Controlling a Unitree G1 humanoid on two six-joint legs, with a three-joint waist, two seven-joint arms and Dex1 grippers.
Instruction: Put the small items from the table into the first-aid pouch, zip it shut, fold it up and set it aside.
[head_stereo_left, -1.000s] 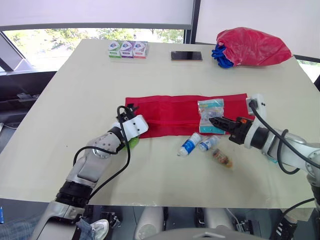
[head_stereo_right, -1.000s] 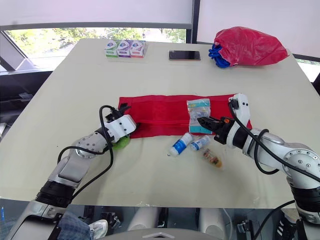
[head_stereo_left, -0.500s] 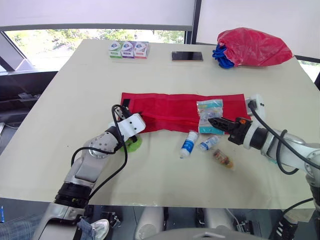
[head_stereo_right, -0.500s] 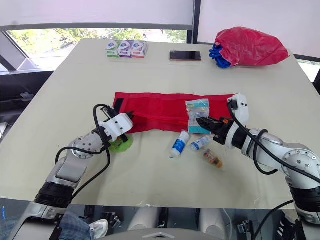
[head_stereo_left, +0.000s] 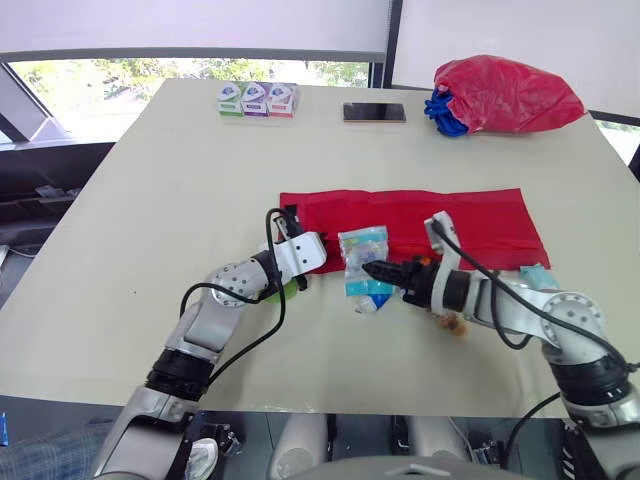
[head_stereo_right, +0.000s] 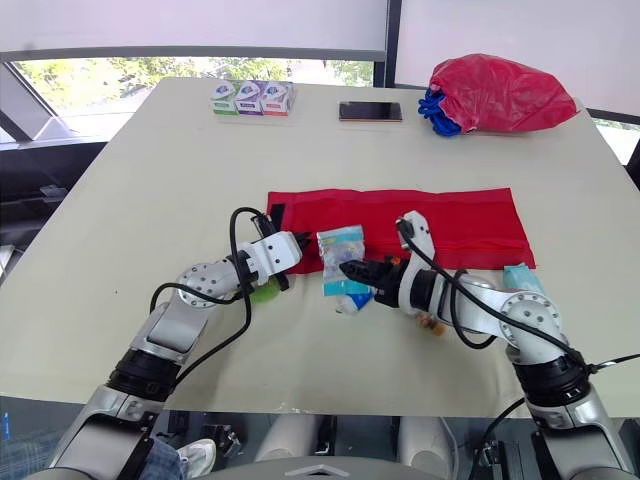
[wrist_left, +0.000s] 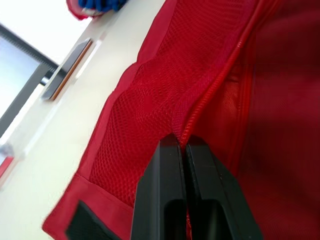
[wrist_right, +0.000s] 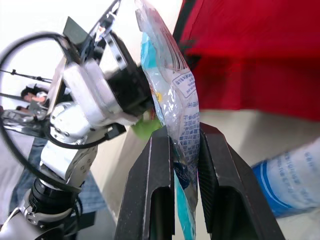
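Right wrist view: right pincer (wrist_right: 184, 132) clamps the clear packet (wrist_right: 167, 75); left wrist view: left pincer (wrist_left: 185, 142) pinches the zipper edge of the red pouch (wrist_left: 165, 100).

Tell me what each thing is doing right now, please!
red pouch: unfolded, flat on the table
left gripper: shut on the red pouch
right gripper: shut on the clear packet
clear packet: held by the right gripper
small bottle: lying on its side
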